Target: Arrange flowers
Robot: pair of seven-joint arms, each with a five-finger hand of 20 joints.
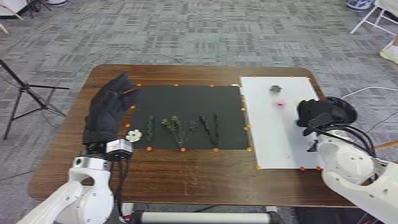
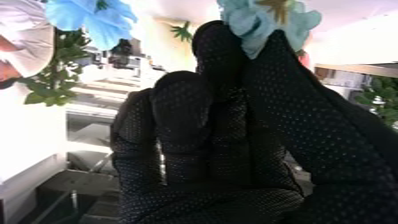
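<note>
My left hand (image 1: pixel 108 111) lies over the table's left side with partly bent fingers. A black mat (image 1: pixel 164 103) bears green stems (image 1: pixel 175 125) and dark sprigs (image 1: pixel 210 131); a white flower (image 1: pixel 133 135) is at its left edge. On the white board (image 1: pixel 282 142) are a grey-green flower (image 1: pixel 275 88) and a pink flower (image 1: pixel 280 103). My right hand (image 1: pixel 322 112) is by the board's right edge. In the right wrist view, the right hand (image 2: pixel 185 130) has curled fingers; a pale teal flower (image 2: pixel 282 20) is at the finger and thumb tips, and a blue flower (image 2: pixel 91 19) is farther off.
Orange markers line the mat and board. The brown table (image 1: pixel 191 180) has bare wood in front of the mat. A black round object (image 1: pixel 345 106) adjoins my right hand. A tripod (image 1: pixel 28 92) stands left of the table. Green leaves (image 2: pixel 55 75) hang near the blue flower.
</note>
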